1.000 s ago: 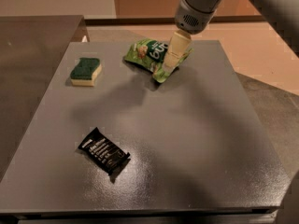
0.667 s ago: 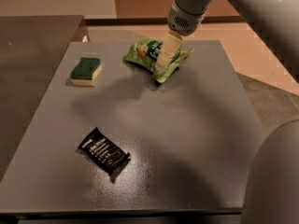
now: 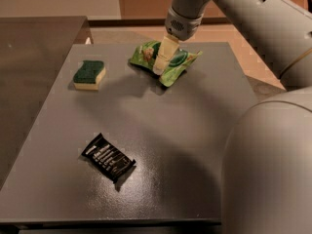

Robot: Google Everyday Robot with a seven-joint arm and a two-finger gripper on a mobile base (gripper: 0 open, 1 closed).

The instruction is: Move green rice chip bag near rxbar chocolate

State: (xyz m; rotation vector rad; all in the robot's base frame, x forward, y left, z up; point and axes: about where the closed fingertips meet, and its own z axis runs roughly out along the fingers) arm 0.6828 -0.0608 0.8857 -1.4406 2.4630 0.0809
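Note:
The green rice chip bag (image 3: 181, 60) lies crumpled at the far middle of the grey table (image 3: 185, 126). My gripper (image 3: 160, 66) comes down from the arm above and sits over the middle of the bag, seemingly touching it. The rxbar chocolate (image 3: 108, 157), a small black wrapper with white lettering, lies at the near left of the table, far from the bag.
A green-topped yellow sponge (image 3: 89, 74) lies at the far left of the table. A large part of my arm (image 3: 273, 169) fills the near right of the view. A darker counter (image 3: 34, 57) stands to the left of the table.
My gripper has moved a little to the left and down onto the middle of the bag. The bag, bar and sponge have stayed in place.

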